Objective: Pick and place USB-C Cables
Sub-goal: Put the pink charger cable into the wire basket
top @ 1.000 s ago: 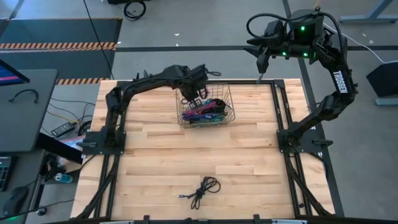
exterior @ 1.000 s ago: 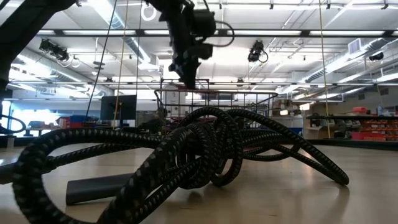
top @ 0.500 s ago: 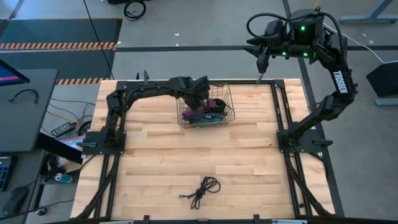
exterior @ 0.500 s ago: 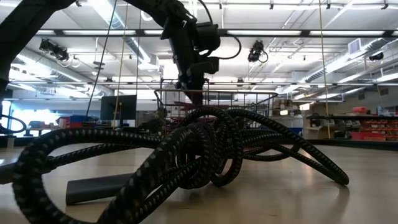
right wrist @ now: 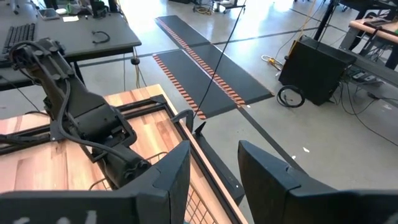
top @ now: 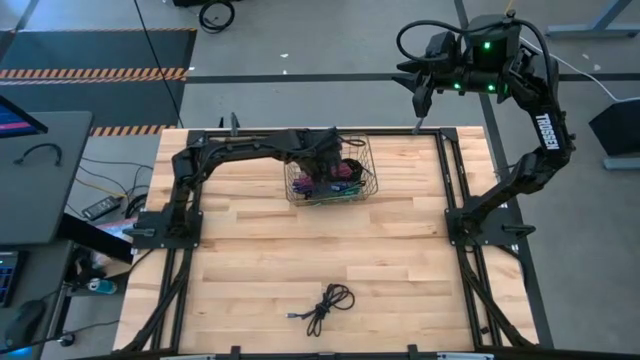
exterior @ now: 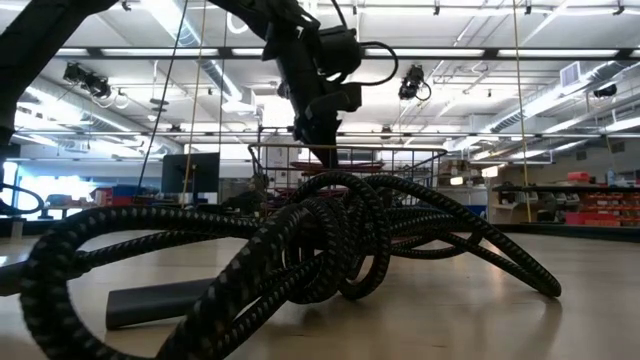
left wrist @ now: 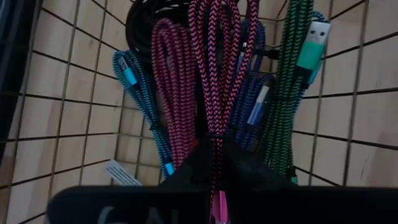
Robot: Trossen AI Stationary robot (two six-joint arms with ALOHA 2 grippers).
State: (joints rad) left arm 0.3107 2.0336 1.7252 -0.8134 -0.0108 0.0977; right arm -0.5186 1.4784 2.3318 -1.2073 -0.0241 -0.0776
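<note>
A wire basket (top: 370, 162) stands at the table's far middle and holds several braided cable bundles: teal (left wrist: 140, 93), magenta (left wrist: 174, 87), blue (left wrist: 249, 106), green (left wrist: 286, 93) and black. My left gripper (top: 328, 160) reaches down into the basket and is shut on a magenta-and-black bundle (left wrist: 217, 56). One black cable (top: 325, 305) lies coiled on the table by the near edge, and it fills the low view (exterior: 300, 250). My right gripper (top: 420, 98) waits open, raised beyond the table's far right corner. My left gripper (left wrist: 214, 149) pinches the magenta-and-black bundle between its two fingers, just behind the thin tie band (left wrist: 211, 135). The fingers come from above, pointing down into the basket and lying along the bundle. Its folded loops (left wrist: 217, 25) reach past the fingertips among the other cables.
The basket's wire walls (left wrist: 62, 93) stand close around the left gripper. Bare wood lies between the basket and the black cable near the front edge. Black frame rails (top: 455, 200) run along the table's left and right sides. A desk (top: 40, 170) stands left of the table.
My left gripper has moved toward the table's right edge and down. It went from above the basket's far left corner into the basket among the cables. The basket and the black cable on the table have stayed put.
</note>
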